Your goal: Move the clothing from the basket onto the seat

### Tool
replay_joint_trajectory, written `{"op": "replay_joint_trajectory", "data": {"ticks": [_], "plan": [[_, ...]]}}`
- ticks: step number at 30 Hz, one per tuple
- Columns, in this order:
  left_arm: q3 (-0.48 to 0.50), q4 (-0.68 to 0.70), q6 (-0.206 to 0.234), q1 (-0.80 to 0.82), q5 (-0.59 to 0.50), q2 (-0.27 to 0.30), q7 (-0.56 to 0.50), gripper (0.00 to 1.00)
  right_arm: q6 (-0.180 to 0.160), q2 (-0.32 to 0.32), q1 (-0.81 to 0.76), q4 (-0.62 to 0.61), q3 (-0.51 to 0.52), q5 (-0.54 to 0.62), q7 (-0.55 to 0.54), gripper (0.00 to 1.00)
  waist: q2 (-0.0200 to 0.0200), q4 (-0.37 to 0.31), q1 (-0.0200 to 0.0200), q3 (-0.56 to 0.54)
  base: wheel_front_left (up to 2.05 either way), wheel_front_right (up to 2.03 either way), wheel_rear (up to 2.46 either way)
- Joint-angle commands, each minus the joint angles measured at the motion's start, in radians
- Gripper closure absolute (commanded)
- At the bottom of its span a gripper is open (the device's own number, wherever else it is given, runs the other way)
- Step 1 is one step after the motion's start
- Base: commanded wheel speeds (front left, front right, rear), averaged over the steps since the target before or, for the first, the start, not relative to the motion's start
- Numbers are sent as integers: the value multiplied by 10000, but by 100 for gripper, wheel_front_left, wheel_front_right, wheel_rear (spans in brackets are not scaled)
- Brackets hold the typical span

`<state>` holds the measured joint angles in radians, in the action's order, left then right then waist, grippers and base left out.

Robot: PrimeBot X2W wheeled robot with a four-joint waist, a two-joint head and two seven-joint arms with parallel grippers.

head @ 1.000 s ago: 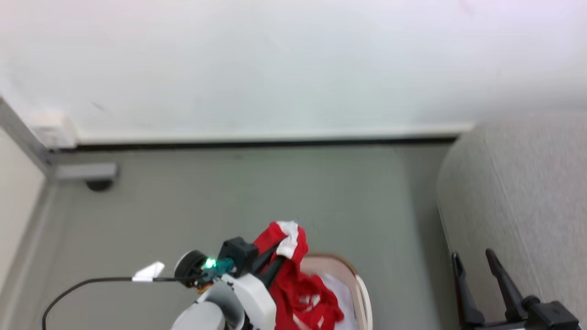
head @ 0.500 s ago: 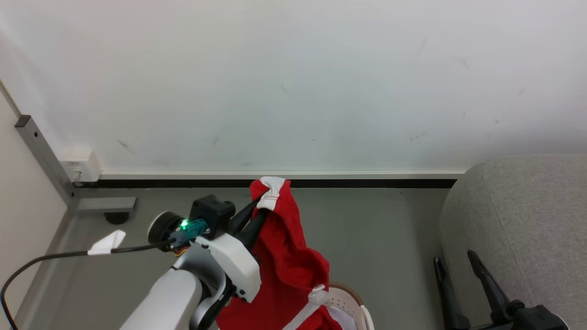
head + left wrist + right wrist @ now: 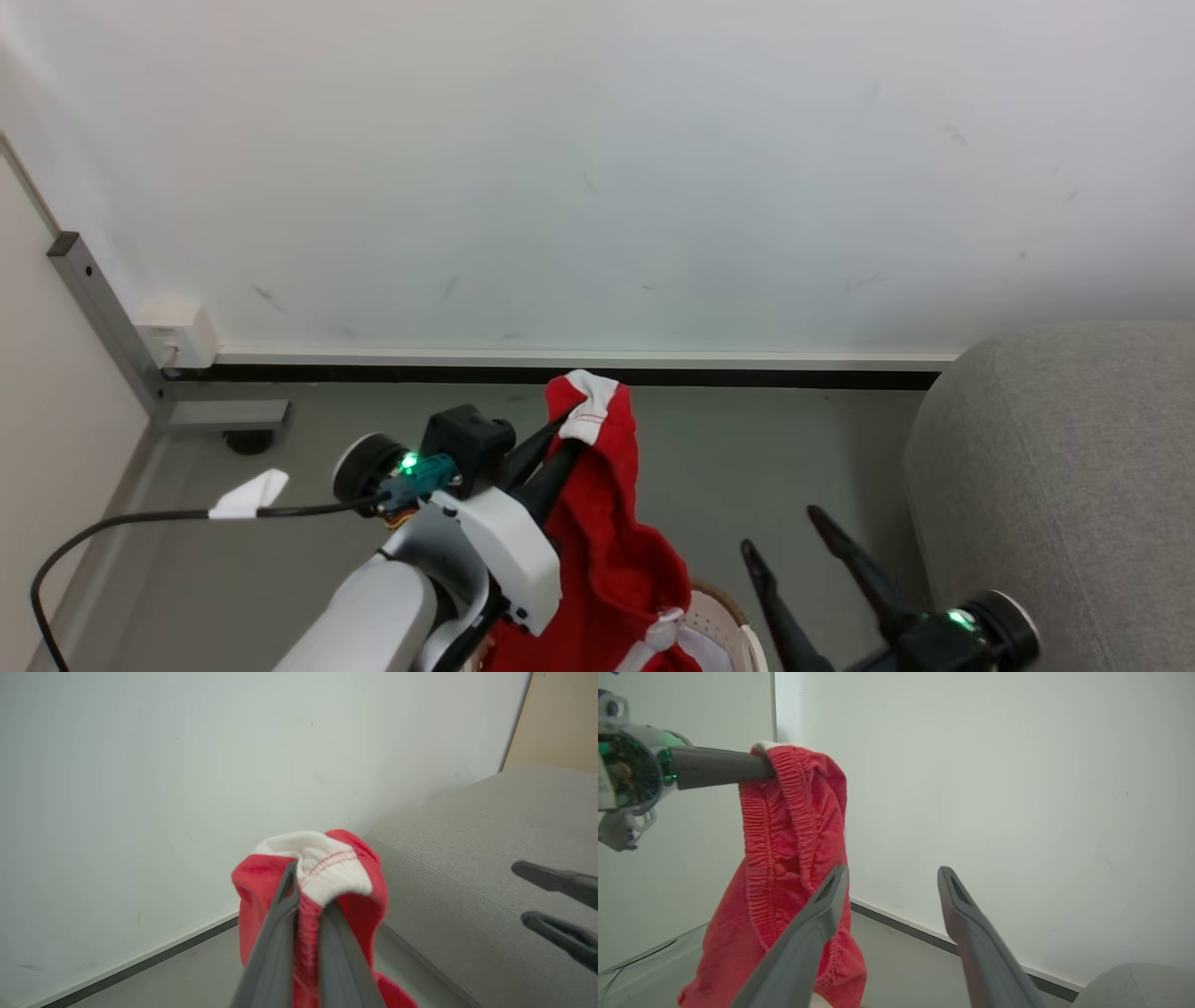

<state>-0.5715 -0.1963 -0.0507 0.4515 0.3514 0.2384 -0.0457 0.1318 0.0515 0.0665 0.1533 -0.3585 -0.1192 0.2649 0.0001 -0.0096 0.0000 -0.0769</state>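
My right claw has swung left, off the edge of the seat and out over the grey floor, fingers spread with nothing between them. My left claw has risen and is still clamped on the white cuff of the clothing, which hangs down red over the basket at the near edge. The far side is a scuffed white wall, and the seat is off to the right.

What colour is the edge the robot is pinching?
White trim with thin red stitch lines, clearest in the left wrist view.
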Motion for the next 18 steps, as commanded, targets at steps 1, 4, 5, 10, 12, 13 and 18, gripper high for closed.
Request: {"op": "replay_joint_trajectory", "data": {"ticks": [1, 4, 5, 10, 12, 13, 18], "plan": [[-23, 66, 36, -81, 127, -5, -39, 100, -21, 95, 255, 212, -173, 13, -43, 0, -1, 24, 0, 15, 0, 0, 0], [-175, 236, -37, -106, 149, -75, -142, 100, -21, 124, 915, 935, -720, -30, -193, 0, -1, 103, 0, 52, 0, 0, 0], [-240, 299, -68, -106, 142, -109, -168, 100, -21, 112, 1115, 1175, -867, -121, -212, 0, -1, 138, 0, 66, 0, 0, 0], [-604, 609, -183, -70, 190, -362, -287, 100, -21, 64, 2106, 2617, -1605, -429, -216, 0, -1, 372, 0, 98, 0, 0, 0], [-749, 702, -233, -61, 228, -486, -311, 100, -21, 46, 2485, 3160, -2000, -727, -196, 0, -1, 417, 0, 94, 0, 0, 0], [-825, 758, -247, -63, 239, -548, -334, 100, -21, 39, 2662, 3409, -2179, -879, -183, 0, -1, 433, 0, 87, 0, 0, 0], [-1238, 920, -380, -133, 407, -798, -469, 100, -21, 6, 3462, 4588, -3025, -1846, -128, 0, -1, 485, 0, 34, 0, 0, 0]]}}
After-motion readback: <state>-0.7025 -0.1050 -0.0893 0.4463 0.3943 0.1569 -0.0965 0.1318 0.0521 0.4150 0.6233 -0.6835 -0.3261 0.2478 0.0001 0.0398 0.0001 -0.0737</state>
